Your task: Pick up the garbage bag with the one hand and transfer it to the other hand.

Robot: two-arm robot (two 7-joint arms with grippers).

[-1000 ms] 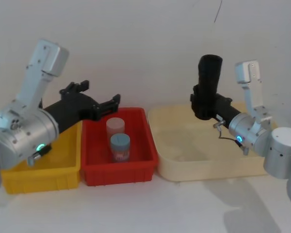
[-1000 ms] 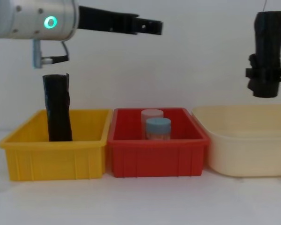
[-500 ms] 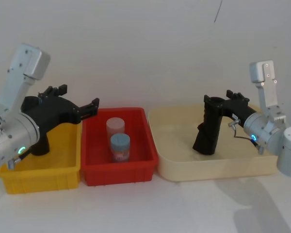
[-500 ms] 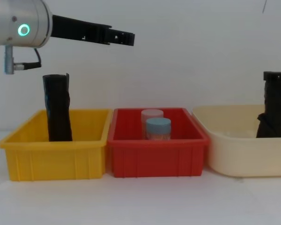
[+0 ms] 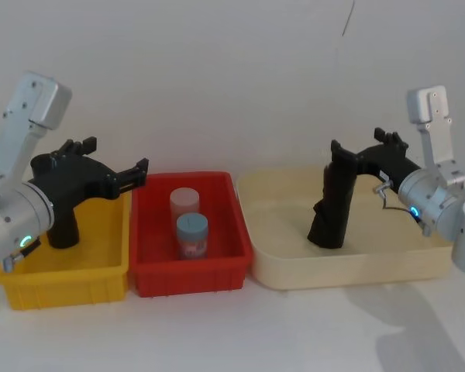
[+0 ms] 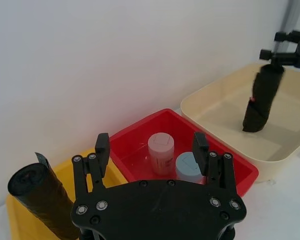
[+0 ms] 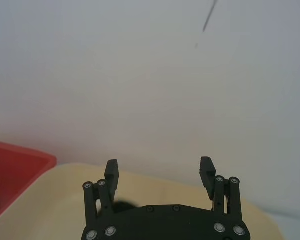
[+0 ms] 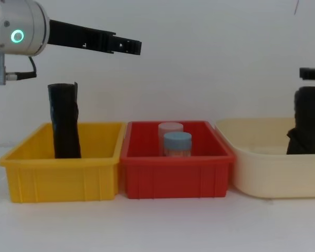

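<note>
A plain white wall (image 5: 217, 70) backs a white table (image 5: 232, 333) with three bins in a row: a yellow bin (image 5: 62, 287), a red bin (image 5: 190, 275) and a cream tray (image 5: 333, 271).

A second ago we saw the garbage bag (image 5: 332, 203) clamped in the right gripper (image 5: 358, 147) and held high above the cream tray. It was then lowered into the tray. Now it stands there on its own, leaning a little. The right gripper's fingers are spread wide with nothing between them, and in the chest view they sit just above the roll's top, clear of it.

The left gripper (image 5: 115, 155), fingers also spread and empty, has drawn back toward its own side. It hangs over the yellow bin, above the slimmer black roll (image 8: 64, 126). The two jars (image 5: 191, 232) in the red bin are untouched.

We judge that the bag has just been let go. If the hand-over already took place, this is its end. If not, the bag would need picking up again, and the left gripper is well apart from it.
</note>
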